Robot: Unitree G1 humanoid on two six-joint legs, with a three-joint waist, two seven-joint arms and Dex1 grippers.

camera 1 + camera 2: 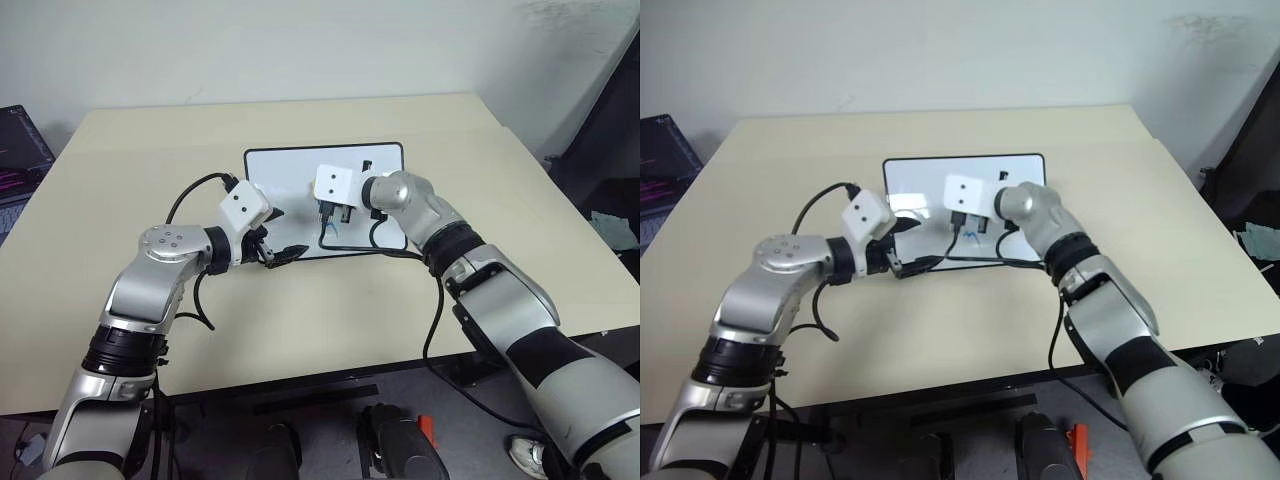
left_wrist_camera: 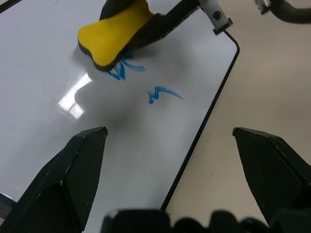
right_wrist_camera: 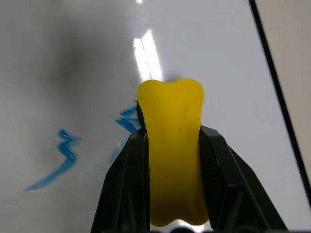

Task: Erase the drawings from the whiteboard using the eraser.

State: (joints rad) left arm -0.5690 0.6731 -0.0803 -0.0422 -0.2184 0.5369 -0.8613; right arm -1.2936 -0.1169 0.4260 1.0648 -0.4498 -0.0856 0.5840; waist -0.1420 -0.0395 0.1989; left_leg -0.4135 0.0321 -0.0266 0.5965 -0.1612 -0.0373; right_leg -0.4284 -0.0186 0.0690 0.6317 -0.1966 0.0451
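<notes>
Head views: the whiteboard lies flat near the middle of the beige counter, long side across. Both arms reach over its near edge. The blue marks are barely visible from up here, just a speck under the right pincer.

Wrist views give the detail. In the right wrist view the right pincer is clamped on the eraser, a yellow bone-shaped pad, one black finger on each flank. The eraser's far end sits over one of the drawings; a second blue scribble lies clear of it, toward 8 o'clock from the eraser's tip. Whether the pad actually presses on the glossy surface I cannot tell.

In the left wrist view the same eraser hangs over the board with one scribble peeking from under its edge and another free at about 4 o'clock of it. The board's black frame and rounded corner run alongside.

Left pincer: fingers spread wide, holding nothing, straddling the board's edge from above, one finger over white surface, the other over bare counter.

A laptop sits at the counter's far left, well apart. Black cables loop from both wrists.
</notes>
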